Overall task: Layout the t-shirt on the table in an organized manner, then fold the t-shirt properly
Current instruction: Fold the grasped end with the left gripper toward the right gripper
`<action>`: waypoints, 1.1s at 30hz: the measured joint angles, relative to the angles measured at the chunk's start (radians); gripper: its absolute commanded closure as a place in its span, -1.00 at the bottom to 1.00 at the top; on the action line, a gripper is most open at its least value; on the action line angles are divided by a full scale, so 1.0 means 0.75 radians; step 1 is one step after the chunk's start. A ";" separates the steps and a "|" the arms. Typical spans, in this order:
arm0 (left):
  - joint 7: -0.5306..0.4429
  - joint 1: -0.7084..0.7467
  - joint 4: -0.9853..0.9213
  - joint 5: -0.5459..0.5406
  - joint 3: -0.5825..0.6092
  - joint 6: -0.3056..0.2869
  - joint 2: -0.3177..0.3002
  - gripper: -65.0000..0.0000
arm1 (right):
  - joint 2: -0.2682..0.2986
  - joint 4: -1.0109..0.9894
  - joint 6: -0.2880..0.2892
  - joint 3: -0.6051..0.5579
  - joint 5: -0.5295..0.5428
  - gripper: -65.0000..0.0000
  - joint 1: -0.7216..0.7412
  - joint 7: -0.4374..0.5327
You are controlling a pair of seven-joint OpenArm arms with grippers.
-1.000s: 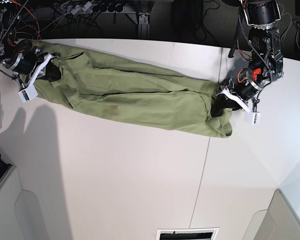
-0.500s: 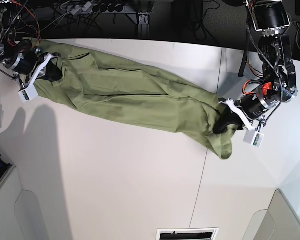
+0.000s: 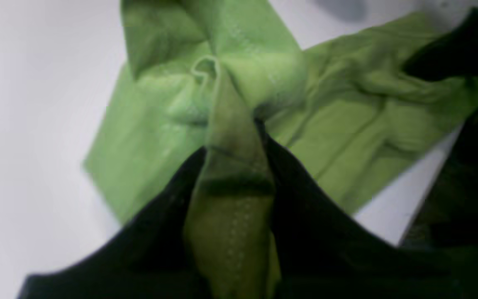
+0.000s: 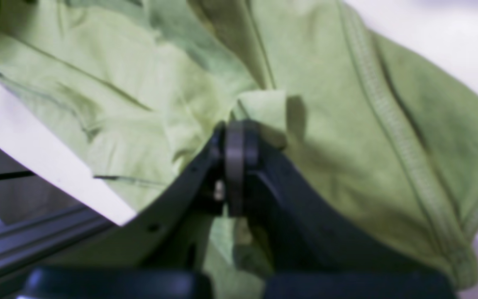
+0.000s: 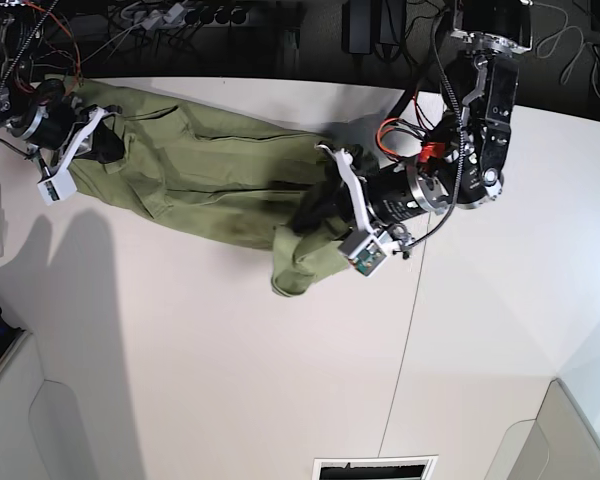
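The olive-green t-shirt [image 5: 200, 170] lies bunched lengthwise on the white table [image 5: 230, 380], running from the far left corner to the middle. My left gripper [image 5: 317, 212] is shut on the shirt's right end, which droops in a fold [image 5: 290, 270] below it. In the left wrist view, a stitched fold of the t-shirt [image 3: 230, 195] runs between the black fingers [image 3: 305, 199] of my left gripper [image 3: 232, 145]. My right gripper [image 5: 98, 140] is shut on the far left end. In the right wrist view, this right gripper [image 4: 239, 133] pinches a small flap of the t-shirt [image 4: 347, 145].
A thin dark seam [image 5: 405, 330] crosses the table right of the middle. Cables and power strips [image 5: 180, 15] lie behind the far edge. Grey bins stand at the near left [image 5: 20, 420] and near right [image 5: 565, 440]. A vent [image 5: 373, 468] sits at the near edge.
My left arm has swung left across the table with its shirt end, so the cloth now bunches towards the middle instead of lying stretched out. The right gripper has stayed put.
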 measured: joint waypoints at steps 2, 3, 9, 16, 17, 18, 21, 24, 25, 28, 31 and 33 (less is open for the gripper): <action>0.006 0.001 -0.001 0.058 0.070 0.005 0.030 1.00 | 0.000 0.000 0.000 0.000 -0.001 1.00 0.000 -0.001; 0.008 0.001 -0.003 0.089 0.103 0.005 0.050 1.00 | 0.000 0.000 0.000 0.000 -0.001 1.00 0.000 0.000; -0.073 -0.025 -0.027 0.317 0.172 0.070 0.165 1.00 | 0.000 0.000 0.000 0.000 -0.001 1.00 0.000 -0.005; -0.077 -0.075 -0.134 0.290 0.194 0.064 0.158 1.00 | -0.001 0.000 0.000 0.000 0.000 1.00 0.000 -0.009; -0.073 -0.069 -0.143 0.289 0.215 0.064 0.158 1.00 | 0.000 0.000 0.000 0.000 0.000 1.00 0.000 -0.010; -0.071 -0.064 -0.147 0.289 0.239 0.064 0.158 1.00 | 0.000 0.000 0.000 0.000 0.000 1.00 0.000 -0.009; -0.073 -0.059 -0.146 0.284 0.293 0.063 0.158 1.00 | -0.001 0.000 0.000 0.000 -0.001 1.00 0.000 -0.010; -0.040 -0.058 -0.146 0.286 0.342 0.025 0.158 1.00 | 0.000 0.000 0.000 0.000 -0.001 1.00 0.000 -0.010; -0.031 -0.058 -0.146 0.285 0.358 0.016 0.158 1.00 | -0.001 0.000 0.000 0.000 -0.001 1.00 0.000 -0.010; -0.013 -0.057 -0.146 0.284 0.378 0.013 0.158 1.00 | -0.001 0.000 0.000 0.000 -0.001 1.00 0.000 -0.010; -0.013 -0.058 -0.146 0.285 0.375 0.013 0.158 0.66 | -0.001 0.000 0.000 0.000 -0.001 1.00 0.000 -0.010; -0.016 -0.058 -0.147 0.284 0.375 0.012 0.158 0.24 | -0.001 0.000 0.000 0.000 -0.001 1.00 0.000 -0.010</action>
